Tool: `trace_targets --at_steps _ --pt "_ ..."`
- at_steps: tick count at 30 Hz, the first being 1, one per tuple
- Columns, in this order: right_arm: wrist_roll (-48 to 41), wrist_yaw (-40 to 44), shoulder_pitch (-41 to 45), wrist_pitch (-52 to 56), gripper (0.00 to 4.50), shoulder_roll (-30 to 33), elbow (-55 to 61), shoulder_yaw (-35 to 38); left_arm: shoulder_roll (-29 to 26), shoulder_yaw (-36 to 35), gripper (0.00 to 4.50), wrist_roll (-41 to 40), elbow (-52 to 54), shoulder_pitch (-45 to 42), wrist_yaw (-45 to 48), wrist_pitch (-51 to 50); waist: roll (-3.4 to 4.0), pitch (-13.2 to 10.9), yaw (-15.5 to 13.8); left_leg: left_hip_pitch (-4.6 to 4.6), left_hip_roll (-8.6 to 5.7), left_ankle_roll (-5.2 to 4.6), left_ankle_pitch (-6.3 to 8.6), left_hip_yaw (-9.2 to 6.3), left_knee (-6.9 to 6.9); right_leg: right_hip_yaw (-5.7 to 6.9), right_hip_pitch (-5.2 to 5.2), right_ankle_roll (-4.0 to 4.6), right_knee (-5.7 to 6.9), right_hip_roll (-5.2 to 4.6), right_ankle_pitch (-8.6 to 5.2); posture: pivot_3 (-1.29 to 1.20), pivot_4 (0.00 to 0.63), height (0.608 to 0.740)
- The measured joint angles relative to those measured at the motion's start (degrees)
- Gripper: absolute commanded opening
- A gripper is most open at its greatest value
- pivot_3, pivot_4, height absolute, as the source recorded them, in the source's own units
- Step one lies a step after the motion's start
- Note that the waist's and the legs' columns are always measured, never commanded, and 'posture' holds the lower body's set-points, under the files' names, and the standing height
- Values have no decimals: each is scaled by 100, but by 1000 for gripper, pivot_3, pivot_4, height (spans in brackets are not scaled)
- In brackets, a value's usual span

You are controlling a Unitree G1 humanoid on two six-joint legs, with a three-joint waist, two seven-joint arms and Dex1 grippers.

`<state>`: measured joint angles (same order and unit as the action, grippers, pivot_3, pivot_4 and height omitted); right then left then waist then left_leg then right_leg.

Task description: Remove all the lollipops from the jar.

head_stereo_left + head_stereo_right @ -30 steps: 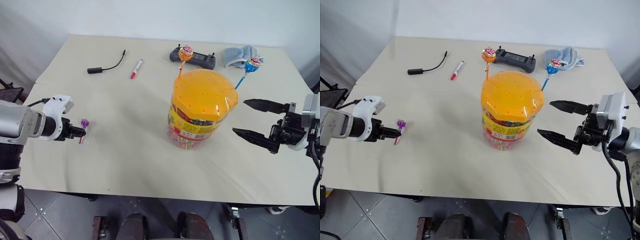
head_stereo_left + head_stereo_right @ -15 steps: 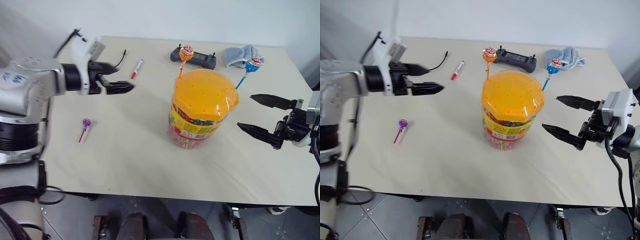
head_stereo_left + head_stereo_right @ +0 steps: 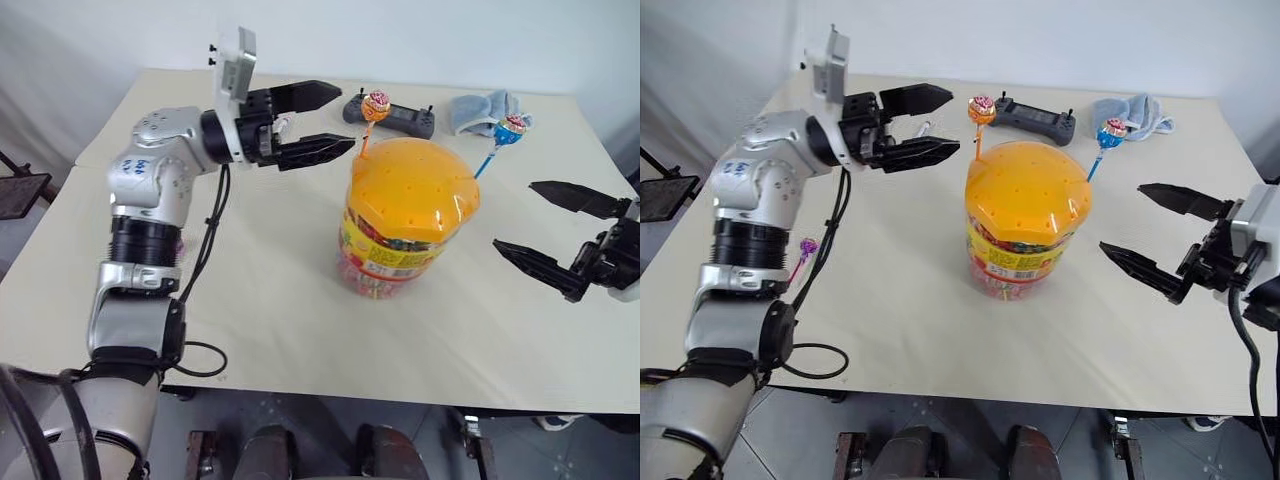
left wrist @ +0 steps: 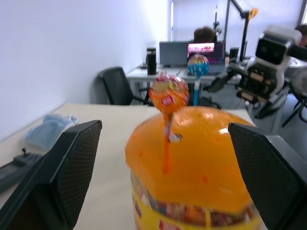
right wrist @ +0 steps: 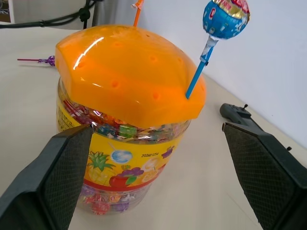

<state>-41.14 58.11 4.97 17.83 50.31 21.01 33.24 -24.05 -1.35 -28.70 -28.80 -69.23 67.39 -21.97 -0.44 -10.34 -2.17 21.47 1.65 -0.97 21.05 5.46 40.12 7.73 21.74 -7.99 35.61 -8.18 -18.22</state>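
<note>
The jar (image 3: 400, 240), a clear tub of sweets with an orange domed lid (image 3: 412, 185), stands mid-table. An orange lollipop (image 3: 376, 104) rises from the lid's far left side and a blue lollipop (image 3: 511, 127) from its far right side. A purple lollipop (image 3: 807, 246) lies flat on the table at the left. My left gripper (image 3: 347, 115) is open, raised and level, pointing right, its tips just left of the orange lollipop (image 4: 168, 91). On the jar's right my right gripper (image 3: 512, 215) is open and empty, apart from the jar.
A black controller (image 3: 400, 118) and a blue-grey cloth (image 3: 485, 108) lie at the table's far edge behind the jar. A sliver of the red-capped marker (image 3: 923, 127) shows behind my left gripper. Bare tabletop (image 3: 270, 290) stretches in front of the jar.
My left gripper let go of the purple lollipop on the table, opened, and swung up and right to the orange lollipop. The right gripper stayed nearly still.
</note>
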Motion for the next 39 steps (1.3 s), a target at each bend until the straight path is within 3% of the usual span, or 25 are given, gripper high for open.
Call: trace_targets --at_steps 7,14,26,33,36,39 --pt "-64 -218 -239 3 4500 -92 213 116 433 172 2316 323 -881 -322 377 398 0 0 12 0 0 0 0 1 0 -1 0 0 0 0 0 0 150 740" --pt "-81 -336 -342 -6 4500 -129 319 116 535 168 18 464 -1247 -557 517 629 0 0 34 0 0 0 0 -1 -2 0 1 0 0 0 0 0 150 740" --pt "-74 -371 -134 -42 4500 -135 227 86 348 -497 18 425 -1708 -1606 51 588 -1 0 71 1 1 0 0 -4 -5 1 1 0 -1 0 0 0 150 740" --pt "-53 -282 41 -42 4500 -134 78 1 -877 305 18 1455 -1471 -1651 -765 -1330 1 0 87 -3 1 0 0 0 -9 -3 4 0 1 1 0 0 150 740" --pt "-47 -231 120 -40 4500 -131 5 -89 -1436 649 18 1654 -948 -1181 -641 -2188 1 0 94 -2 3 0 0 0 -9 -5 8 0 3 2 0 0 150 740" --pt "-35 -129 279 -37 4500 -75 -210 -197 -2208 1036 18 1741 -34 -153 -468 -3210 5 0 110 -6 4 0 0 -2 -11 -14 13 1 7 2 -1 0 150 740"
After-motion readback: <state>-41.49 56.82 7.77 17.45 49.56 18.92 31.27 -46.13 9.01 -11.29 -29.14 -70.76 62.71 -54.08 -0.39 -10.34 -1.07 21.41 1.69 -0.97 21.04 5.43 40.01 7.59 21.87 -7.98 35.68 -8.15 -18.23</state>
